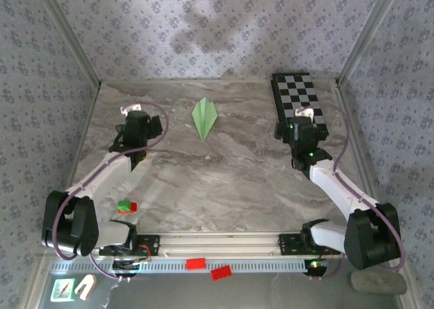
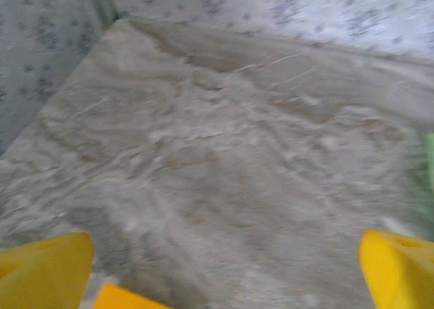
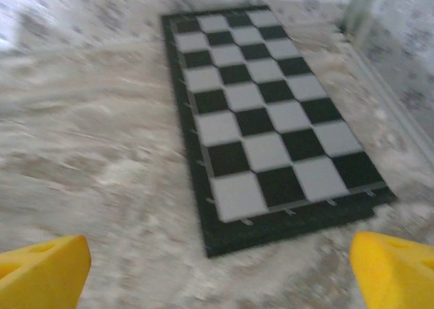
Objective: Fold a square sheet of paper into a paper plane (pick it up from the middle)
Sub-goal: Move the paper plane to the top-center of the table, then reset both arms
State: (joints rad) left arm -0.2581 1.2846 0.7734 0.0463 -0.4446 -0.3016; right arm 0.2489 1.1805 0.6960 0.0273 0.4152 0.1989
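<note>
Paper plane first: a single light-green dart, folded and lying flat on the tabletop toward the far middle, held by nothing. Its long axis runs far-to-near, and the longer taper looks to point back toward the arm bases. It sits between the two arms. The left arm is the nearer one, with the plane off to its right and slightly farther back. The right arm is well apart from the plane, which lies to its left. In the left wrist view a blurred green sliver at the right edge is probably that same plane. Both sets of yellow jaws stand spread wide with nothing between them — the left over bare marble, the right just short of the checkered board. Any pickup would, I judge, fall to the left arm, swinging rightward to meet the centre crease. By count: one plane, one checkered board, two arms, one green block touching one red block near the left arm, and two red pieces on the near rail.
</note>
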